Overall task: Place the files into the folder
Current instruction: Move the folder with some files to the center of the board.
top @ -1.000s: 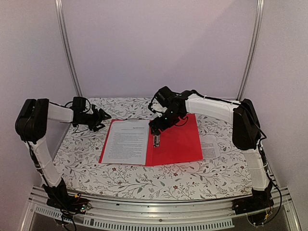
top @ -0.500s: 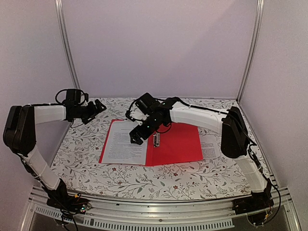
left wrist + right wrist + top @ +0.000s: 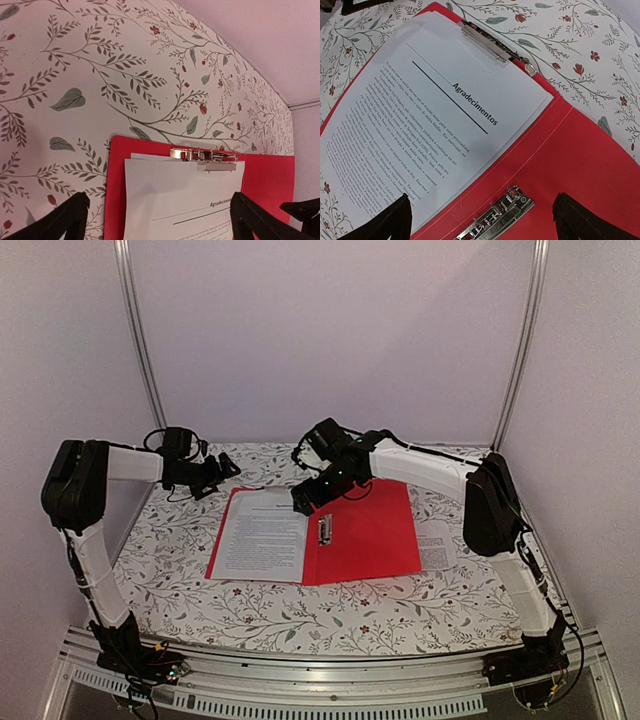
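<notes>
The files (image 3: 262, 540), a printed sheet headed "Agradecimentos", lie flat on the left half of the open red folder (image 3: 375, 540) at the middle of the counter (image 3: 300, 615). Their top edge is tucked under a metal clip (image 3: 485, 42), and the folder's right half is bare red. A second sheet (image 3: 438, 545) shows at the folder's right edge; whether it runs beneath the cover cannot be told. The right gripper (image 3: 300, 502) hovers over the far end of the spine and the left gripper (image 3: 222, 472) sits just off the far left corner, both spread wide and holding nothing. Loading looks nearly done, so the next move probably calls for fetching that second sheet, or for catching the right cover's edge to fold it shut. Only the right wrist view shows the heading and the spine clasp (image 3: 495, 217) clearly, and only the overhead view shows the second sheet.
</notes>
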Tool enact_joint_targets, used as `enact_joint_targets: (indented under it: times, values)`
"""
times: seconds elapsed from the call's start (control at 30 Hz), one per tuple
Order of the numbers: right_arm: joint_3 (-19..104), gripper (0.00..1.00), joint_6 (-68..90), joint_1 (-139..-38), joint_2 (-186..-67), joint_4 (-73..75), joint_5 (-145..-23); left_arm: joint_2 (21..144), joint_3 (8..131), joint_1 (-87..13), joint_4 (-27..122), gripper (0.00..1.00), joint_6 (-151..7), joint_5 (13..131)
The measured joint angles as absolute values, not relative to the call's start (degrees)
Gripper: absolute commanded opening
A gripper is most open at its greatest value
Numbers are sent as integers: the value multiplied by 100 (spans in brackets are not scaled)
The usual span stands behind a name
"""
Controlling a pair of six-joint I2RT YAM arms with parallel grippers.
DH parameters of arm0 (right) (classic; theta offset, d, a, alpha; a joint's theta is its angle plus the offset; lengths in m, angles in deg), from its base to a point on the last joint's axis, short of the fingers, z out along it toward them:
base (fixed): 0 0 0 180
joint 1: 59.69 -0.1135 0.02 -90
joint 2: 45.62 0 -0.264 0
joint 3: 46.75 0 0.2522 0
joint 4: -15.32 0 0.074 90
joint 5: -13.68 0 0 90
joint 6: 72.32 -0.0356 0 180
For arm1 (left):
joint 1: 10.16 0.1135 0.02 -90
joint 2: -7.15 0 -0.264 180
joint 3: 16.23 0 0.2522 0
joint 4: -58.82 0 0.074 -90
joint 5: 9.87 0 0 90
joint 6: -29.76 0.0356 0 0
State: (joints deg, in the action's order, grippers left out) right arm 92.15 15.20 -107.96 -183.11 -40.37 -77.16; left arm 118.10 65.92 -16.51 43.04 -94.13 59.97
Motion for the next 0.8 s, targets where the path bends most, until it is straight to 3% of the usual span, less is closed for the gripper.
enact_joint_targets:
  times: [0.3,0.8]
  values:
    - [8898,96,941,-10272,-18311,-3841,-7972,12138,6976,-1713,4481,99,-9362,5678]
    - [7353,91,641,-9898,-18010,-3200,-8120,12101,6898,-1772,4667,100,-9389,5507]
